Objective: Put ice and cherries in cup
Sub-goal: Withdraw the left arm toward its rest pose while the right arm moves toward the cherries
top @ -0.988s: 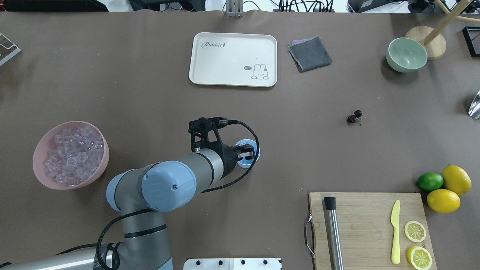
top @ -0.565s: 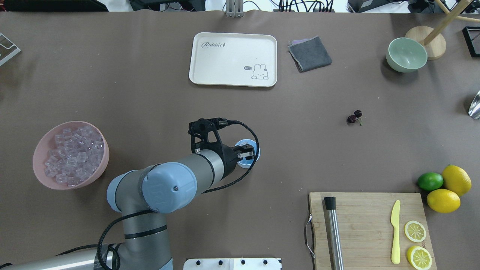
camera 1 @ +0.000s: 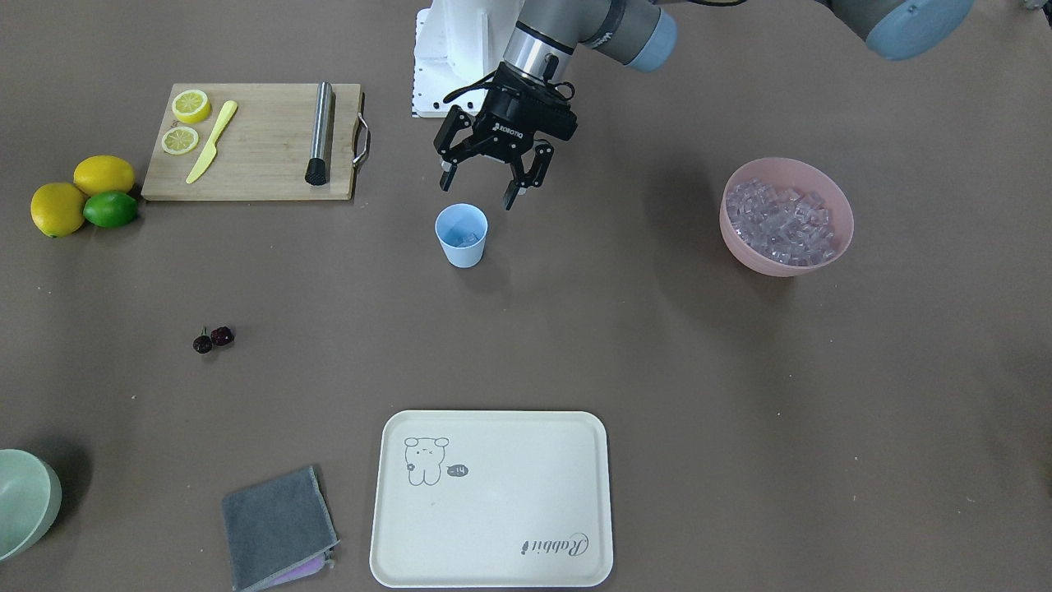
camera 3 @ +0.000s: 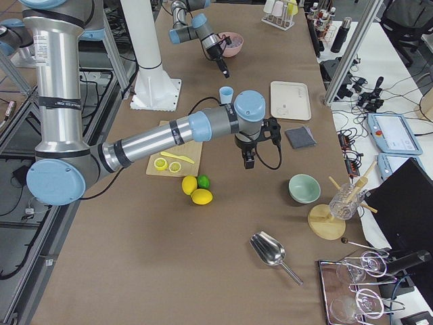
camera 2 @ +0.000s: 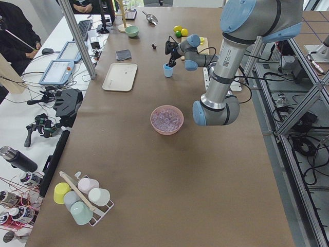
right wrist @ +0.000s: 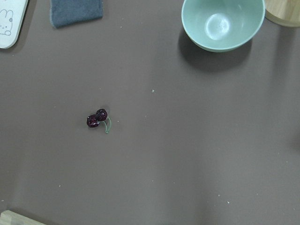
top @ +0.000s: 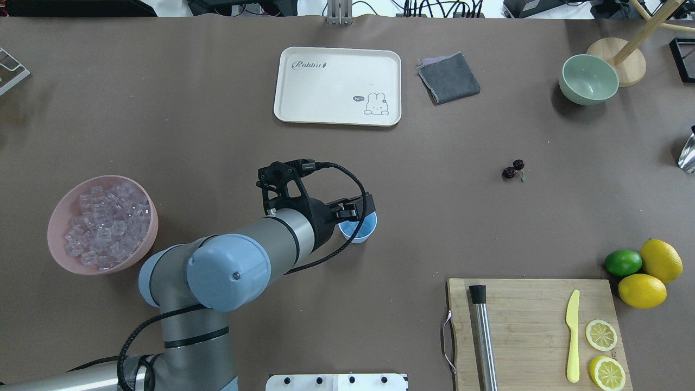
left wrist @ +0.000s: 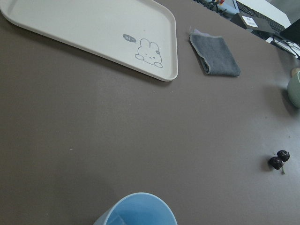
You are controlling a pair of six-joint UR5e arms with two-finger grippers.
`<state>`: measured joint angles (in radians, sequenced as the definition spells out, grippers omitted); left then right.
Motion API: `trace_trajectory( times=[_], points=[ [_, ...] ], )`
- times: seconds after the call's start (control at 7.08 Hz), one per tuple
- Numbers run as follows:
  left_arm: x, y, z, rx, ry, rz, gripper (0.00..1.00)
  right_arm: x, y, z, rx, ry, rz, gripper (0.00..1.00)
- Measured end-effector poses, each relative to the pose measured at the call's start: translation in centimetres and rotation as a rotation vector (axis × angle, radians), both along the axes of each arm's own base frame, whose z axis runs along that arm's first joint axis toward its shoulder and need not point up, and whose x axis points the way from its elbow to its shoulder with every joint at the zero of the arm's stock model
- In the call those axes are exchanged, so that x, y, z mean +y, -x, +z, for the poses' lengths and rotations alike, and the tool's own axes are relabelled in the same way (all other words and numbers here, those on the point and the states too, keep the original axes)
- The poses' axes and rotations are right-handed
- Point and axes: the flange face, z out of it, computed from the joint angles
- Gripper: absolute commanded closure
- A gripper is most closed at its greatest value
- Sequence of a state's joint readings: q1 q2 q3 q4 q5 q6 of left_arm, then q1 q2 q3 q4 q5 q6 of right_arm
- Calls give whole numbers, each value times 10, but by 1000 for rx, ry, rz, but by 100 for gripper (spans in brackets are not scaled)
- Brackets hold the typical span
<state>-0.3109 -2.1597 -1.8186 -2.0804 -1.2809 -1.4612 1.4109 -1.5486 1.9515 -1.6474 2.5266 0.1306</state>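
Observation:
The light-blue cup (camera 1: 461, 234) stands upright mid-table, with an ice cube or two showing inside it; it also shows in the overhead view (top: 362, 230) and at the bottom of the left wrist view (left wrist: 136, 211). My left gripper (camera 1: 478, 193) hangs open and empty just above the cup, on the robot's side. The pile of ice (top: 103, 225) fills a pink bowl (camera 1: 740, 238). The cherries (top: 513, 169) lie on the table, apart from the cup, and show in the right wrist view (right wrist: 97, 118). My right gripper (camera 3: 247, 161) hovers near them; it is open.
A cream tray (top: 337, 86) and a grey cloth (top: 448, 77) lie at the far side, a pale green bowl (top: 588, 79) far right. A cutting board (top: 535, 331) with knife, lemon slices and a steel rod, then lemons and a lime (top: 623, 262), lie near right.
My left arm has swung a little to the left and back from over the cup, so more of the cup's mouth shows. The cherries and bowls have not moved.

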Motion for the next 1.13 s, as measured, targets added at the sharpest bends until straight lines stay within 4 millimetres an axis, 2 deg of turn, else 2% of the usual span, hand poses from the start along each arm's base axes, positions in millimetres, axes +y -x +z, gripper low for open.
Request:
trace_trajectory(
  times=[0.28, 0.56, 0.71, 0.85, 0.99, 1.13],
  points=[
    [-32, 33, 3, -59, 3, -15, 2, -18, 44, -20, 19, -9, -46, 0],
    [-83, 75, 12, -128, -1, -7, 2, -30, 84, -47, 23, 3, -58, 0],
    [-114, 107, 25, -184, -9, 16, 2, -33, 100, -59, 19, 10, -62, 0],
    [-144, 148, 41, -241, -15, 48, 2, -35, 114, -62, 23, 6, -70, 0],
    [-164, 190, 59, -278, -21, 83, 2, -40, 128, -56, 36, -13, -69, 0],
    [-175, 226, 74, -299, -26, 107, 2, -46, 147, -44, 48, -31, -48, 0]
  ],
)
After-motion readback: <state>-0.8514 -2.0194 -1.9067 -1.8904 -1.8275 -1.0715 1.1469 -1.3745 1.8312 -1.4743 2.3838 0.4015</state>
